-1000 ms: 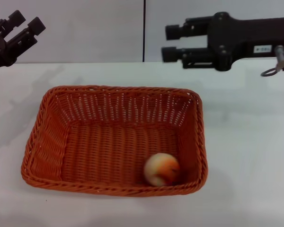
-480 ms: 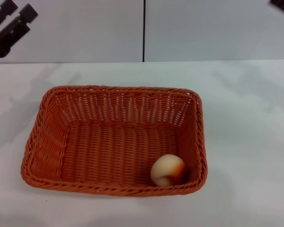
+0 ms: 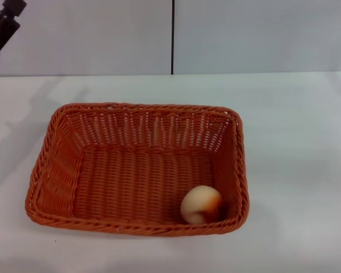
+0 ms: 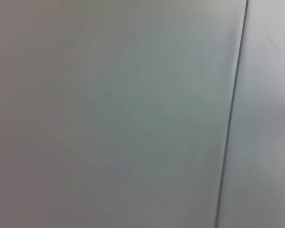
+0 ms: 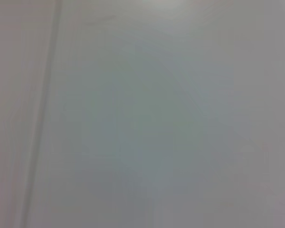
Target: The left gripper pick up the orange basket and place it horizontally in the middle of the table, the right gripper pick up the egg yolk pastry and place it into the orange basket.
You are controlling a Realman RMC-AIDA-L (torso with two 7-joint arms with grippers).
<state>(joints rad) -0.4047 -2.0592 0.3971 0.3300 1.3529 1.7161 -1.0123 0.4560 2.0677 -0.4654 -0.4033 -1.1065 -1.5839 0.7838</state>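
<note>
The orange basket (image 3: 57, 170) lies lengthwise across the middle of the white table (image 3: 298, 142) in the head view. Inside it, the egg yolk pastry (image 3: 200, 205) rests on the woven floor in the near right corner, close to the basket's wall. Only a dark part of my left gripper (image 3: 4, 20) shows at the upper left corner, high above the table and well away from the basket. My right gripper is out of view. Both wrist views hold only the grey wall.
A grey wall panel (image 3: 261, 34) with a dark vertical seam (image 3: 173, 37) stands behind the table's far edge. That seam (image 4: 230, 118) also crosses the left wrist view. Bare white tabletop surrounds the basket on all sides.
The right arm has pulled up and out of the head view. The left gripper has risen toward the upper left corner. The pastry rolled slightly right and settled.
</note>
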